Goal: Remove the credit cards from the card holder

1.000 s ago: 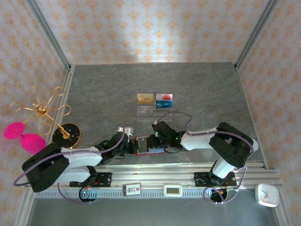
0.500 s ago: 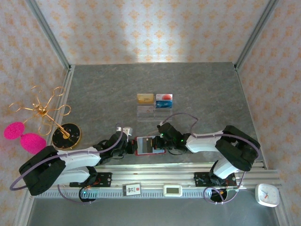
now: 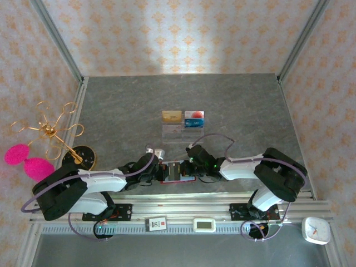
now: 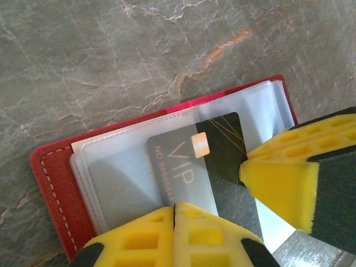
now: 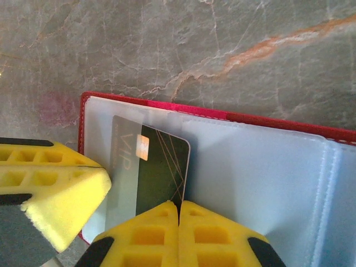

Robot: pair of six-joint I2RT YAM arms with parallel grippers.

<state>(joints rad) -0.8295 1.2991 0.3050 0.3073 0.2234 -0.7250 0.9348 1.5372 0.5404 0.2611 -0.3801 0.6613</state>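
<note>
The dark red card holder [image 3: 177,172] lies open near the table's front edge, its clear sleeves facing up [image 4: 53,183] [image 5: 167,105]. A black credit card [image 4: 222,150] [image 5: 158,172] marked VIP sticks halfway out of a sleeve. My left gripper [image 3: 159,171] [image 4: 175,214] is shut on the sleeve page over the card's covered end. My right gripper [image 3: 192,169] [image 5: 179,210] is shut on the card's bare edge. The right gripper's yellow fingers [image 4: 278,178] press at the card's free end in the left wrist view. The left gripper's fingers [image 5: 55,189] sit beside the holder's outer edge in the right wrist view.
A clear acrylic stand [image 3: 181,132] behind the holder carries a gold card [image 3: 172,115] and a blue-white-and-red card [image 3: 194,118]. A gold wire ornament [image 3: 53,133] on a black base [image 3: 78,159] and pink balls [image 3: 28,161] stand left. The metal rail [image 3: 178,200] runs just in front.
The right gripper has shifted slightly right and closed on the black card. The left arm has shifted slightly right at the holder. The holder shifted a little.
</note>
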